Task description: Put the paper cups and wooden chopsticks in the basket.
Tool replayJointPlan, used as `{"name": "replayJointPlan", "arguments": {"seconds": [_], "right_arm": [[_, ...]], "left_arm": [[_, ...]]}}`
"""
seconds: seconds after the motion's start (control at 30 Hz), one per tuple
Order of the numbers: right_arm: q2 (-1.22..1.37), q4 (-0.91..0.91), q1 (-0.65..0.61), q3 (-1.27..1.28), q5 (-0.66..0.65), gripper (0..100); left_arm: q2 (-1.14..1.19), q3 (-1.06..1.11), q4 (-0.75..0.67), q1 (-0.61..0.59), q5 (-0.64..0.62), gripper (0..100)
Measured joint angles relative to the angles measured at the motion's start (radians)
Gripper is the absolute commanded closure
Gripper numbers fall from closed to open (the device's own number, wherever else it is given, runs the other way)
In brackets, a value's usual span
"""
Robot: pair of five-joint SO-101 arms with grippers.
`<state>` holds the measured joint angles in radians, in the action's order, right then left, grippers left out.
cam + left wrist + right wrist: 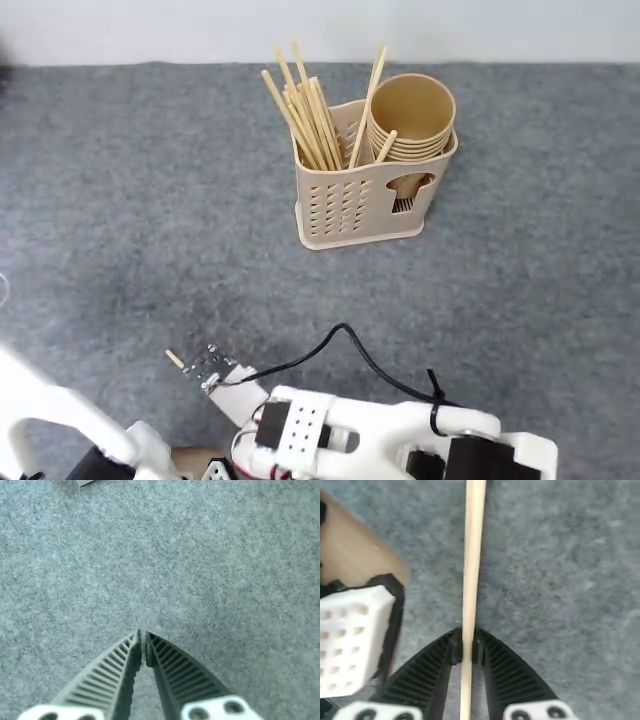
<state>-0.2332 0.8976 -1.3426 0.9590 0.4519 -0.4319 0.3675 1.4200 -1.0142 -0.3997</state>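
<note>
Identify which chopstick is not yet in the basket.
The chopstick clamped in the right gripper; the other chopsticks all stand in the basket.

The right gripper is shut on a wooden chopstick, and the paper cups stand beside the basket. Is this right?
No: the high view shows the paper cups stacked inside the basket, not beside it. The right gripper does hold a wooden chopstick.

Open carpet [140,210] before the basket [350,210]; chopsticks [306,112] upright above its rim.

Overhead cam, wrist cams close down
</note>
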Motion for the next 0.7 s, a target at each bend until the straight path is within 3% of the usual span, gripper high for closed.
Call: {"name": "replayJointPlan", "arguments": {"seconds": [0.37, 0.7], "right_arm": [[-0.023, 0.055, 0.132, 0.003, -0.091, 99.1], [-0.462, 0.292, 0.270, 0.023, -0.190, 99.1]], "left_arm": [[0.000, 0.000, 0.000, 0.000, 0.000, 99], [0.000, 0.000, 0.000, 0.000, 0.000, 99]]}}
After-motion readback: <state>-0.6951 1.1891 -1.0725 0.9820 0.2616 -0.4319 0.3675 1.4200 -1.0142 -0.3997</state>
